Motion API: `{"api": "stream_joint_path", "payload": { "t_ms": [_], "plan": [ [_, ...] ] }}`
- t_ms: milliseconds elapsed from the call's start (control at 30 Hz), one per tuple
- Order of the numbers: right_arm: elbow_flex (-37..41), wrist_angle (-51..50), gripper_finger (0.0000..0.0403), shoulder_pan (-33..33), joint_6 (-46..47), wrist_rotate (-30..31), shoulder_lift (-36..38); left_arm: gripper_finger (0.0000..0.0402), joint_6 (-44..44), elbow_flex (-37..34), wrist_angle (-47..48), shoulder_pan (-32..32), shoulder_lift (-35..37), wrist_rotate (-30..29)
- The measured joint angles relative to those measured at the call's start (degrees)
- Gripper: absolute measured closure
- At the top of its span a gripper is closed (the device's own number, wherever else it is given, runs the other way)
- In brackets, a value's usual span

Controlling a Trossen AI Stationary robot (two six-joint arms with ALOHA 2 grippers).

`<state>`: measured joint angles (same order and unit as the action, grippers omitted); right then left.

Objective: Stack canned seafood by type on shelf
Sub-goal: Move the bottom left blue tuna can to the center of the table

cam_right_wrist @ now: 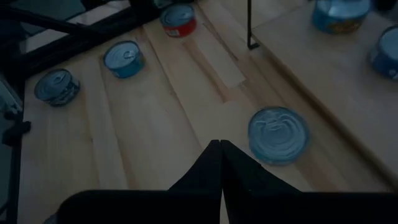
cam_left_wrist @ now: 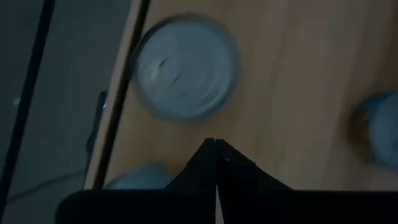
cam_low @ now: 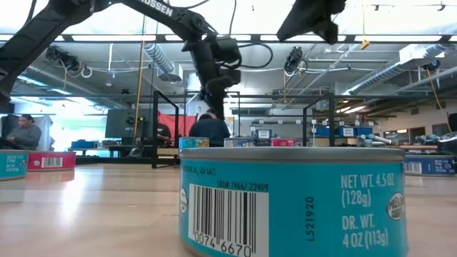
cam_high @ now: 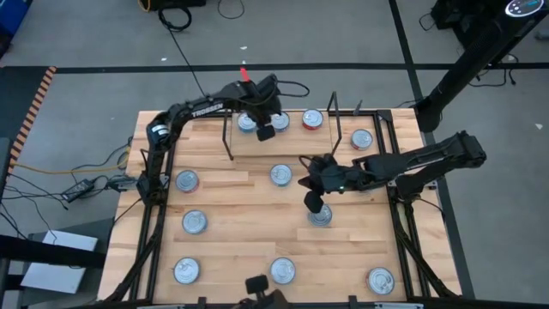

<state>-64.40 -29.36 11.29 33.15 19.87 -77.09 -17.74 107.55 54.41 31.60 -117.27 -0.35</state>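
Left gripper (cam_high: 265,132): my fingers closed, empty, over the shelf (cam_high: 292,142) at 12 o'clock.
Right gripper (cam_high: 312,204): mine, pinched closed, empty, mid-table.
Tins: three on shelf; blue tin (cam_high: 320,215) just beside my right fingers; others scattered on the table (cam_high: 240,215).

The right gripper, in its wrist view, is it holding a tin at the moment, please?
No, the right gripper is shut and empty; the nearest tin lies apart on the table.

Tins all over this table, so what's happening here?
Two arms are sorting tins onto the shelf. The left gripper hangs shut and empty over the shelf by a blue tin; a red tin sits there too. The right gripper, shut and empty, is above a tin on the table.
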Motion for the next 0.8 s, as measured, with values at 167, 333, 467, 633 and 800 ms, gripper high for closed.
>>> {"api": "stream_joint_path", "payload": {
  "t_ms": [167, 333, 467, 633, 800],
  "plan": [
    [0.69, -1.52, 0.0395, 1.16, -1.70, 1.06, 4.10, 0.0399, 2.50, -0.04, -7.27, -1.49, 0.01, 8.32],
    [6.14, 2.37, 0.0399, 2.94, -1.37, 0.96, 8.38, 0.0400, 6.81, -1.71, -18.18, -3.50, 0.12, 12.97],
    [13.21, 10.17, 0.0399, 5.64, 0.98, 1.36, 12.19, 0.0400, 8.79, -2.03, -25.82, -5.96, 0.32, 13.11],
    [21.88, 18.43, 0.0399, 9.12, 4.23, 2.95, 16.67, 0.0401, 11.18, -2.05, -34.80, -9.71, 0.33, 12.79],
    [27.19, 20.25, 0.0399, 12.36, 6.16, 4.08, 21.59, 0.0401, 14.29, -2.08, -43.43, -13.23, 0.33, 10.08]
  ]
}}
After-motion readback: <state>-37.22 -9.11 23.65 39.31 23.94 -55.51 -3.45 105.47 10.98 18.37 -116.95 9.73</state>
